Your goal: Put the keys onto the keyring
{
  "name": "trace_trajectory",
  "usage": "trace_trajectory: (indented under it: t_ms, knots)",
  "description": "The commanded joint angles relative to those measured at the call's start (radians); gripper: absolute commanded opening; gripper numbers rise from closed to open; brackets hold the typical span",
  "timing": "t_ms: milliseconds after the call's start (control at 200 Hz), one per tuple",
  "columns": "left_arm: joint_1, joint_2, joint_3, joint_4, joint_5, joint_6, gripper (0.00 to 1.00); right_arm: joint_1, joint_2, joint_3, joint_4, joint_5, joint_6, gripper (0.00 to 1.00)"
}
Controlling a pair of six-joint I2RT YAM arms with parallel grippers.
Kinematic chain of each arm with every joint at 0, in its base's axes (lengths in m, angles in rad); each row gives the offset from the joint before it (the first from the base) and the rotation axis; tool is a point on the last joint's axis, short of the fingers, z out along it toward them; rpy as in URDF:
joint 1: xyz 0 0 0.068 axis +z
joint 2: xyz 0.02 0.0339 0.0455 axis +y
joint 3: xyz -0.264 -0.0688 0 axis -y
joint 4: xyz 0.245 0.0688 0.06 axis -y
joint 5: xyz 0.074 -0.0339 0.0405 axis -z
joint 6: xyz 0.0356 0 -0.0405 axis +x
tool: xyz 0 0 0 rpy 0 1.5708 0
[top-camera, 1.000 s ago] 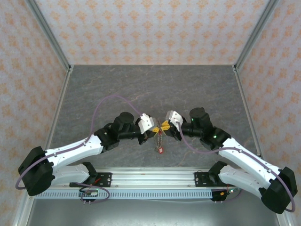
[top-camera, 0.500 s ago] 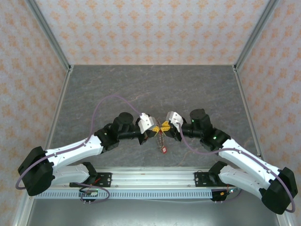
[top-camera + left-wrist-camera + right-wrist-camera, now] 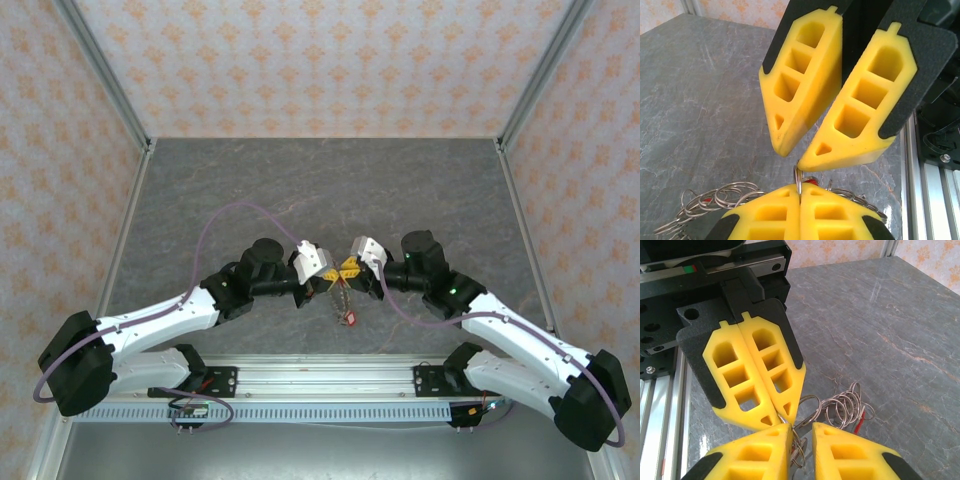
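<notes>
two pincers met nose to nose low in the middle of the top view, a bit above the metal rail. the left pincer was squeezed fully shut, with one thin loop of the keyring nipped between its yellow tips at the bottom edge of its own wrist view. the right pincer stood just a crack apart, and a few wire loops of the keyring sat in that gap. honestly couldn't tell if it was really clamping them or they just passed through. its tips came down almost onto the left one's tips. the rest of the keyring was a bundle of silvery loops, trailing to the lower left in the left wrist view and sitting right of centre in the right wrist view. in the top view it dangled below the tips over the grey surface. of the keys i could only make out red heads, one at the low end of the dangling bunch and one poking out beside the loops in the right wrist view.
</notes>
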Motion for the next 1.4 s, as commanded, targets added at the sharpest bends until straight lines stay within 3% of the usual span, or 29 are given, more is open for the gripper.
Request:
trace_trajectory:
  t_ms: [0, 240, 500, 726, 841, 1391]
  knots:
    - [-0.005, -0.018, 0.024, 0.055, 0.029, 0.011, 0.0, 0.005, -0.012, -0.005, -0.031, -0.031, -0.033, 0.18]
    - [-0.005, -0.024, 0.033, 0.034, 0.028, 0.019, 0.0, 0.005, 0.009, 0.017, -0.077, -0.058, -0.074, 0.2]
    - [-0.005, -0.029, 0.044, 0.014, 0.062, 0.022, 0.0, 0.004, 0.052, 0.032, -0.026, -0.076, -0.068, 0.08]
    - [-0.006, -0.036, 0.045, -0.015, 0.022, 0.03, 0.0, 0.004, 0.049, 0.041, -0.048, -0.07, -0.079, 0.01]
    - [-0.005, -0.023, 0.073, -0.098, -0.013, 0.067, 0.11, 0.005, 0.048, 0.06, -0.081, -0.064, -0.089, 0.0]
    - [-0.006, 0.03, 0.162, -0.319, -0.052, 0.199, 0.18, 0.005, 0.073, 0.107, -0.137, -0.054, -0.125, 0.0]
